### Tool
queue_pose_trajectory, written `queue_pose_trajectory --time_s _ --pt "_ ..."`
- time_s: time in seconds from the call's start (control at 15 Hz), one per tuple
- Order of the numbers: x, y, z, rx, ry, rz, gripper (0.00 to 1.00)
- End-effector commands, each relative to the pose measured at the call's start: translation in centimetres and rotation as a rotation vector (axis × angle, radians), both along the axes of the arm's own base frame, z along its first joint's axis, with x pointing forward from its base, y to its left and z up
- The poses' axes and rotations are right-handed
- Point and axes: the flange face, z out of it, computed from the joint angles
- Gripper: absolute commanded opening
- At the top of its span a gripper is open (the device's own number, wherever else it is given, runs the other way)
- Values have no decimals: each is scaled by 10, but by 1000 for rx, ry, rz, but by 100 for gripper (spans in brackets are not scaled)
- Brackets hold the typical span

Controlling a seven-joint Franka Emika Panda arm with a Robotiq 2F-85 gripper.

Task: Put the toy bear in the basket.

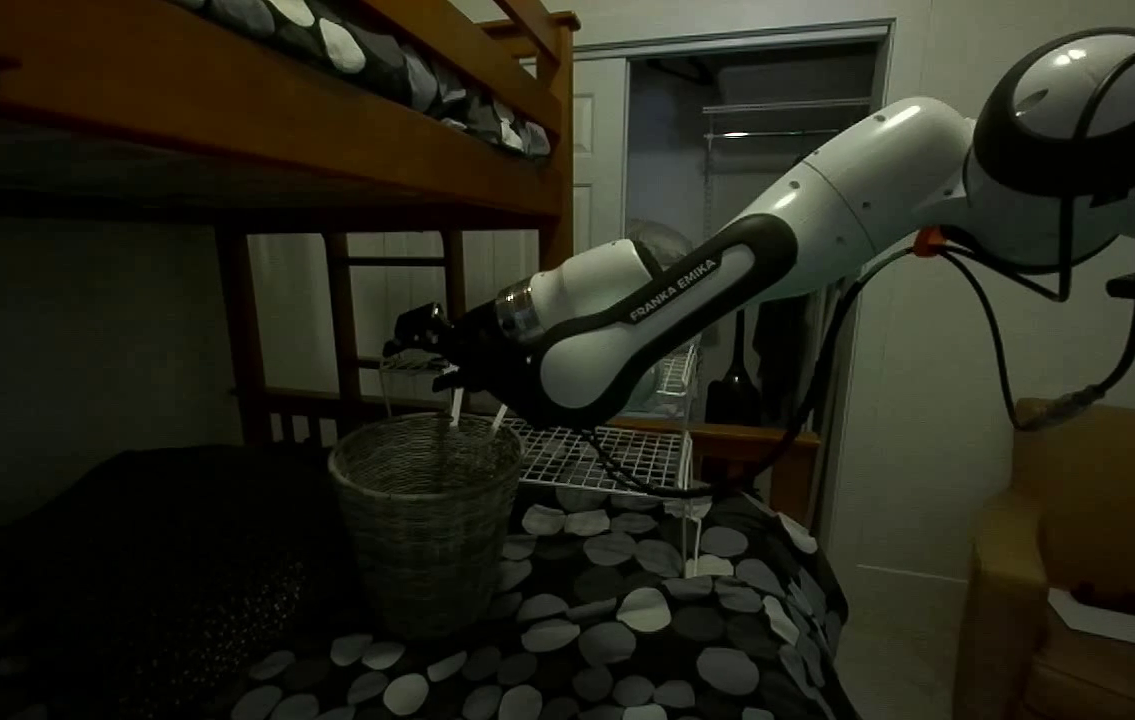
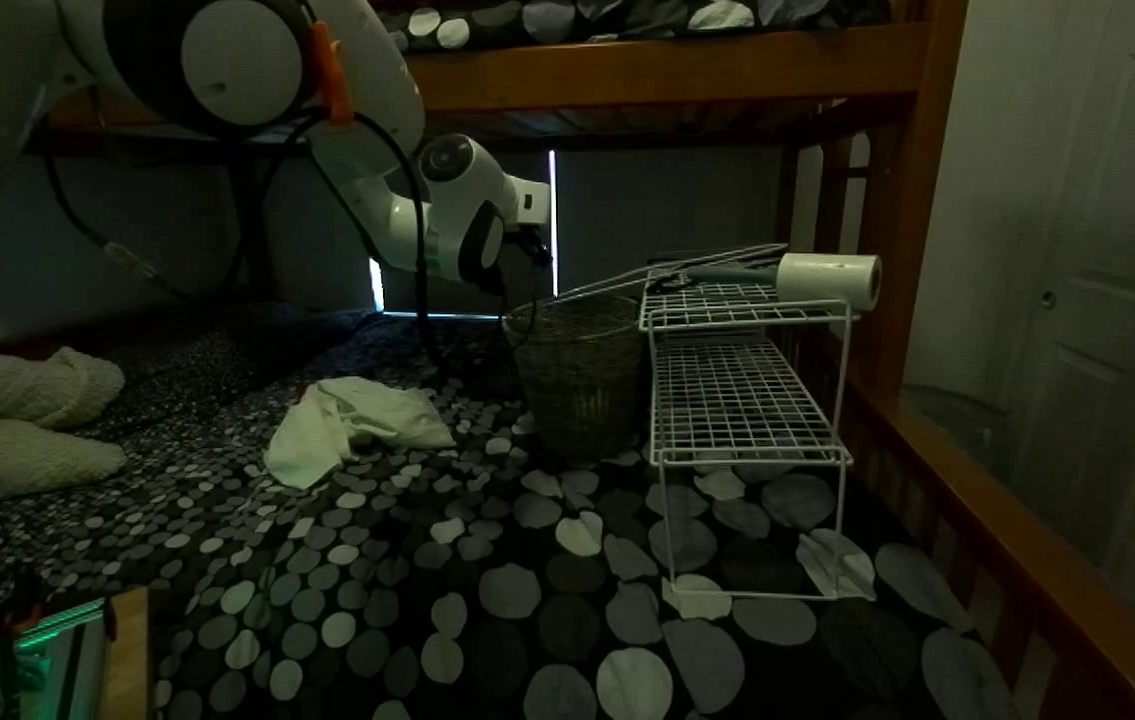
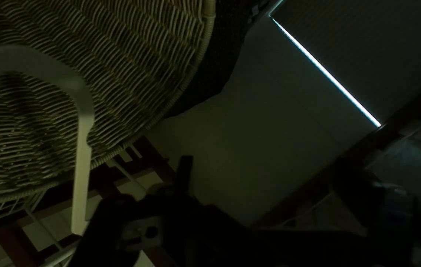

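Observation:
The round woven basket [image 1: 432, 545] stands upright on the bed in both exterior views [image 2: 577, 395]. Its weave and rim fill the upper left of the wrist view [image 3: 151, 48]. My gripper [image 1: 415, 366] is above the basket's rim in an exterior view. Its two dark fingers are spread with a gap between them, and nothing shows in it. In the wrist view, the gap between the dark fingers [image 3: 266, 163] shows only the wall behind. I do not see the toy bear in any view; part of the basket's inside is hidden.
A white wire rack [image 2: 752, 405] stands beside the basket, with a lint roller [image 2: 827, 280] on top. A white U-shaped strip [image 3: 80, 148] shows in front of the basket's weave. A crumpled pale cloth [image 2: 357, 420] lies on the bed. The upper bunk's wooden rail [image 1: 327, 120] is overhead.

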Motion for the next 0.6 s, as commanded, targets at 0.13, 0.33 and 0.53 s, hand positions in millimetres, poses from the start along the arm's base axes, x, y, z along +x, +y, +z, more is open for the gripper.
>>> queue_pose_trajectory --time_s 0.13,0.33,0.53 --pt "-48 -33 16 -152 51 -129 100" --pt "-76 -63 27 -151 91 -252 100" --pt "-116 -106 32 -113 154 -368 100"
